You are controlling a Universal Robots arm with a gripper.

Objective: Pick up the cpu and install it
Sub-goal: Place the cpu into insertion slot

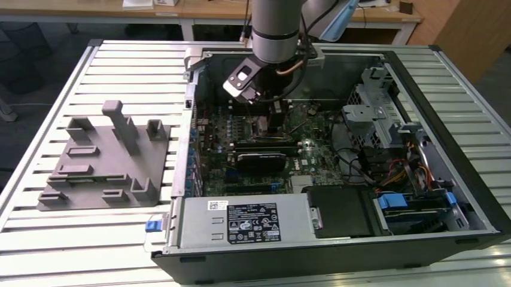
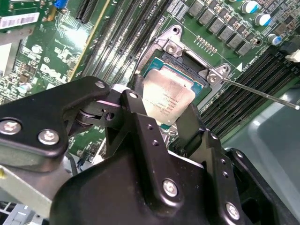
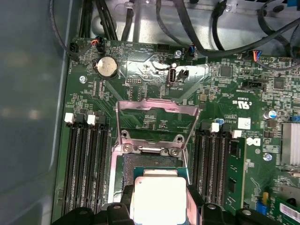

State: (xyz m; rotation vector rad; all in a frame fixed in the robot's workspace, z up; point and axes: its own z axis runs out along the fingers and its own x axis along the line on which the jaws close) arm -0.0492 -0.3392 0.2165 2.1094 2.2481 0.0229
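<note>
Exterior view, from its left: grey fixture sits on the slatted bench; to its right lies the open case; arm reaches down into the case, end effector low over the board.

Pick-up judged done: in both wrist views the end effector is closed on the cpu; black fingers press two opposite edges, silver top facing up.

Cpu hangs over the socket; in the second wrist view it looks a bit tilted and offset from the socket frame, so probably not seated; cannot tell if an edge touches the socket.

In the first wrist view the cpu covers the near part of the socket; plate is swung up, open; lever is unlatched, sticking out to the side.

Not yet done, as I judge it: cpu flat in socket, grip released, plate shut, lever latched; task roughly midway, install step in hand.
</note>
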